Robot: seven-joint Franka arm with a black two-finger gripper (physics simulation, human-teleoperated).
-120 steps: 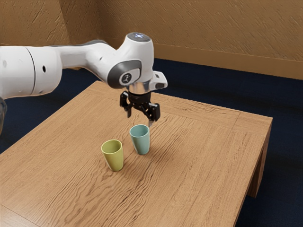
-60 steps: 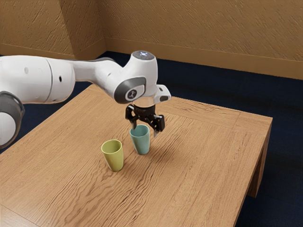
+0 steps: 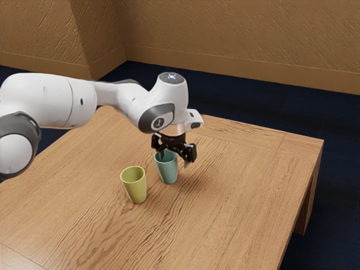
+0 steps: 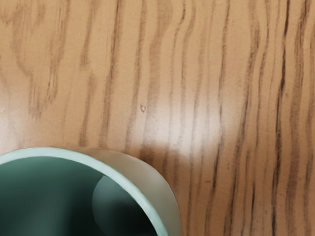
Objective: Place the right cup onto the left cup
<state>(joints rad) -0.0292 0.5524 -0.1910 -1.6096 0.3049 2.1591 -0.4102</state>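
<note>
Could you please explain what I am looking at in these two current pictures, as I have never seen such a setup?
The machine is one white robot arm ending in a black two-finger gripper. The exterior view comes from a camera at the arm's side; the wrist view comes from one on its hand, looking into the teal cup. That cup and a yellow-green cup stand upright, mouths up, on the wooden table. Nothing is held: the gripper is open at the teal cup's rim.

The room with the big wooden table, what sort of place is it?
Probably a plain indoor room, maybe for robot practice: it has brown walls, a dark blue floor, and a robot arm reaching over a wooden table.
</note>
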